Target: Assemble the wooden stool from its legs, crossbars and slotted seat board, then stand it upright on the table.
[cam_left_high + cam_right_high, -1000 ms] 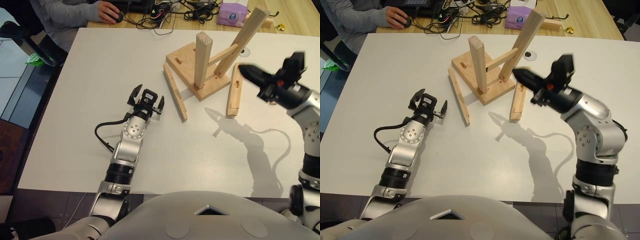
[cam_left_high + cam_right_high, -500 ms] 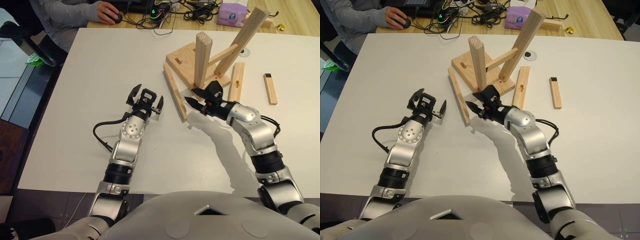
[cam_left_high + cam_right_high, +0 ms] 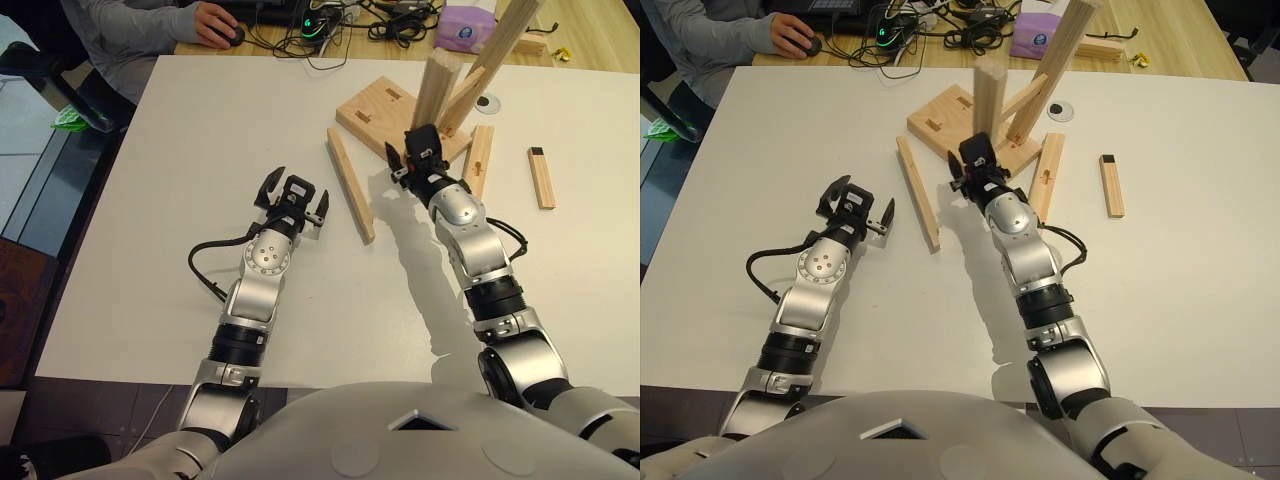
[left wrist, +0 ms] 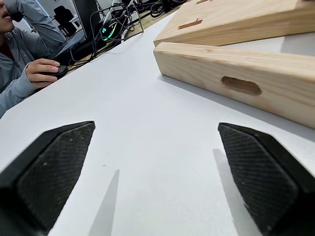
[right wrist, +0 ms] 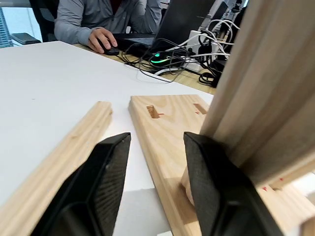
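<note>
Pine seat board (image 3: 372, 112) lies on the white table (image 3: 200, 150); I count two legs (image 3: 437, 80) standing in it with one crossbar (image 3: 461, 94) between them, two more legs flat, one (image 3: 350, 187) left of it and one (image 3: 474, 160) right, plus one short crossbar (image 3: 540, 177). My right gripper (image 3: 408, 158) sits at the board's near edge; its wrist camera shows the fingers (image 5: 106, 167) spread astride that edge. The left wrist camera shows a slot (image 4: 241, 85) in the flat leg. My left gripper (image 3: 295, 195) is spread wide.

Near bench (image 3: 200, 150) far edge: seat board (image 3: 375, 112); loose leg (image 3: 350, 185) left of it, second leg (image 3: 477, 160) then crossbar (image 3: 540, 177) right.
</note>
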